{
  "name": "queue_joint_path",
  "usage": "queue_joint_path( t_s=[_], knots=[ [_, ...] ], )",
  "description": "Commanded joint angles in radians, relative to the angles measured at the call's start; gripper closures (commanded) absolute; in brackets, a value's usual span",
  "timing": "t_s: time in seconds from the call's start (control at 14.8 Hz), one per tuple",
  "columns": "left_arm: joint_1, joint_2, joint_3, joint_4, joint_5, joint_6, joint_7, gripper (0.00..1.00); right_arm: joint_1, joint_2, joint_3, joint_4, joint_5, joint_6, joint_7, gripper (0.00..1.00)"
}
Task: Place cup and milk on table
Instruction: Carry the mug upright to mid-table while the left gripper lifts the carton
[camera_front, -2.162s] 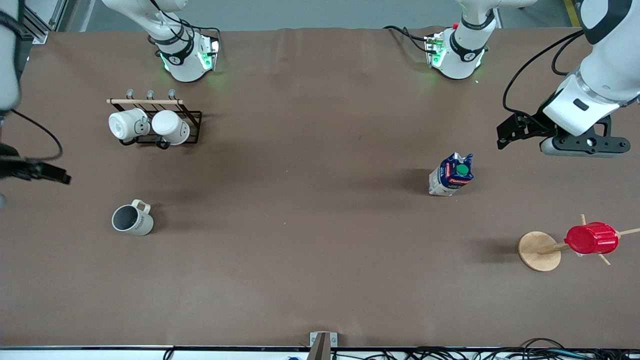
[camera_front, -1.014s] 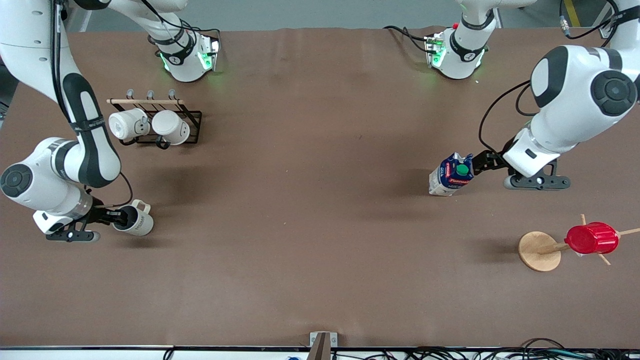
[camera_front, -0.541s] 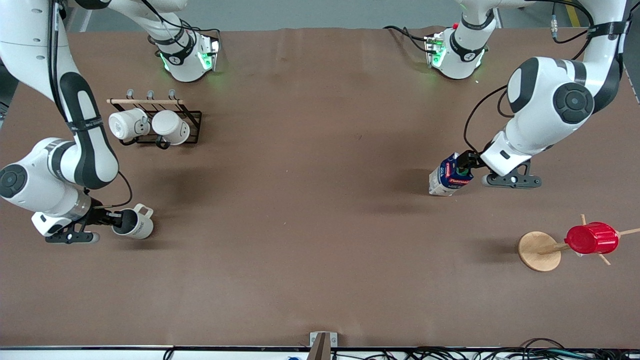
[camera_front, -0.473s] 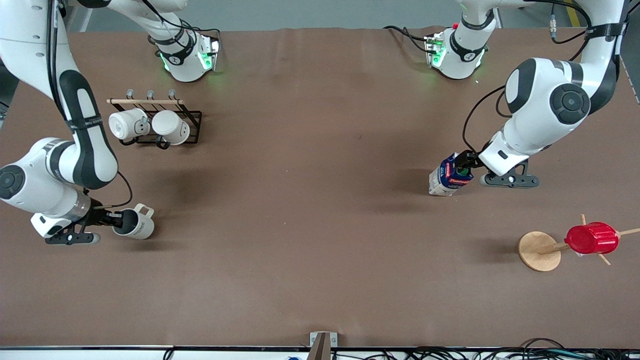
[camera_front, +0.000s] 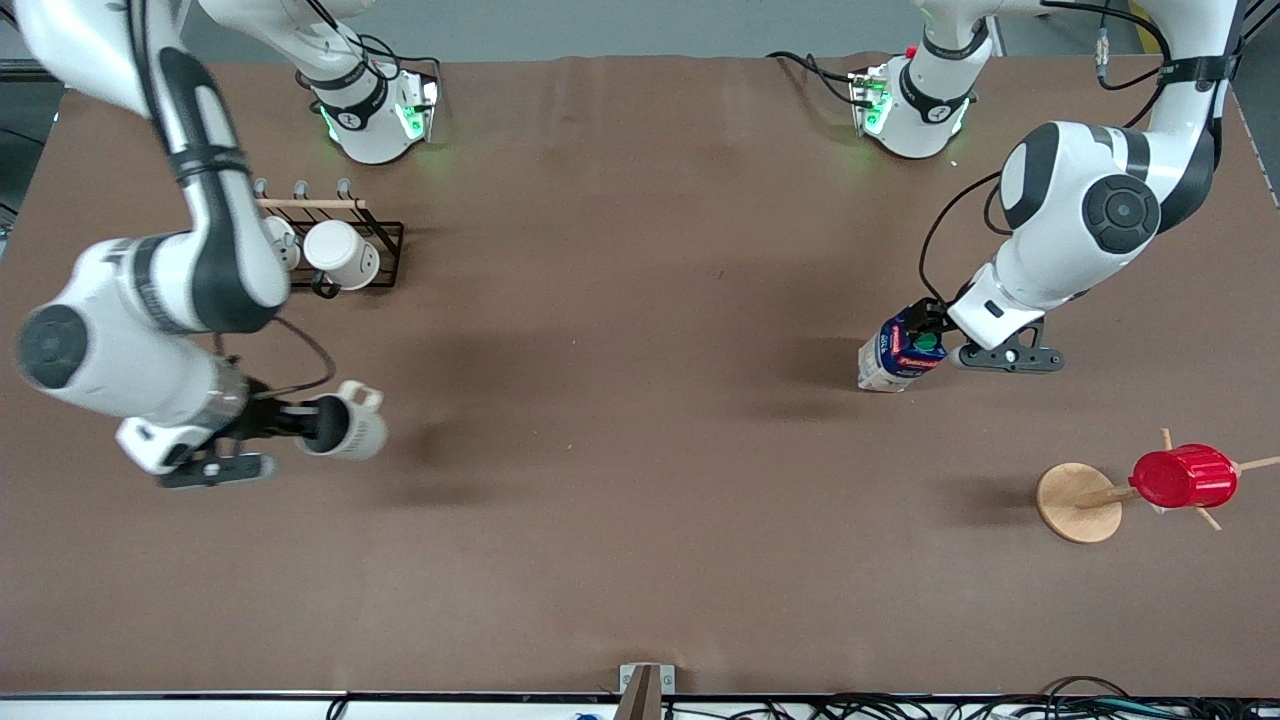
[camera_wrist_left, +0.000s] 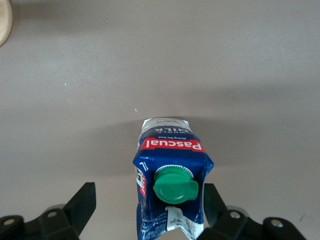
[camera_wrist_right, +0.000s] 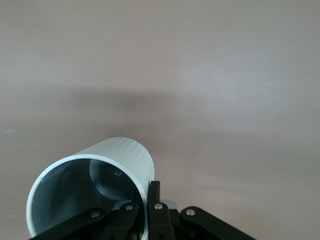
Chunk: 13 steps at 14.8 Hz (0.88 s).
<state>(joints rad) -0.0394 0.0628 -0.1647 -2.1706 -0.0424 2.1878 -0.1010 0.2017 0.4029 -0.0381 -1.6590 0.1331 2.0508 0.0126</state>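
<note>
1. pinching the wall of the cup (camera_front: 345, 427), the right gripper (camera_front: 303, 420) is seen with one finger inside the rim and one outside; the cup is upright, clear of the tabletop (camera_front: 620, 480), over the part toward the right arm's end.
2. in the right wrist view the cup (camera_wrist_right: 95, 192) is shown with its dark grey inside facing the camera, the right gripper (camera_wrist_right: 142, 210) pressed onto its rim.
3. the milk (camera_front: 900, 350) is found standing on the tabletop toward the left arm's end, leaning a little.
4. the left gripper (camera_front: 925, 325) is placed at the milk's top, fingers spread to either side of the carton.
5. in the left wrist view the milk (camera_wrist_left: 170, 185) is seen between the spread fingers (camera_wrist_left: 82, 205) of the left gripper (camera_wrist_left: 150, 210); a gap is visible on one side, and contact on the other side cannot be told.
6. a red ribbed cup (camera_front: 1183, 476) is held on a wooden peg stand (camera_front: 1078, 502), nearer the front camera than the milk.
7. a white mug (camera_front: 341, 253) is noted in a black wire rack (camera_front: 385, 250) near the right arm's base.
</note>
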Motion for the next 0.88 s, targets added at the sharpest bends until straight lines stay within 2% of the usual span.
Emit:
queue_joint_path(
  t_s=[0.0,0.2,0.41,0.61,0.68,0.81],
  knots=[
    [-0.002,0.011,-0.022,-0.011,0.018,0.021,0.015,0.05,0.053,0.022,0.099,0.059,-0.061,-0.001,0.200,1.00],
    [-0.002,0.020,-0.022,-0.011,0.018,0.021,0.015,0.05,0.140,0.127,0.188,0.157,-0.150,0.000,0.401,1.00],
    [-0.002,0.034,-0.026,-0.011,0.018,0.021,0.015,0.05,0.267,0.259,0.191,0.295,-0.201,0.028,0.602,1.00],
    [-0.002,0.046,-0.026,-0.009,0.018,0.021,0.015,0.12,0.333,0.335,0.191,0.311,-0.227,0.167,0.734,1.00],
    [-0.002,0.048,-0.026,-0.011,0.018,0.023,0.015,0.19,0.343,0.356,0.191,0.314,-0.253,0.184,0.766,1.00],
    [0.001,0.049,-0.026,-0.009,0.018,0.021,0.015,0.45,0.372,0.385,0.191,0.314,-0.294,0.209,0.834,1.00]
  ],
)
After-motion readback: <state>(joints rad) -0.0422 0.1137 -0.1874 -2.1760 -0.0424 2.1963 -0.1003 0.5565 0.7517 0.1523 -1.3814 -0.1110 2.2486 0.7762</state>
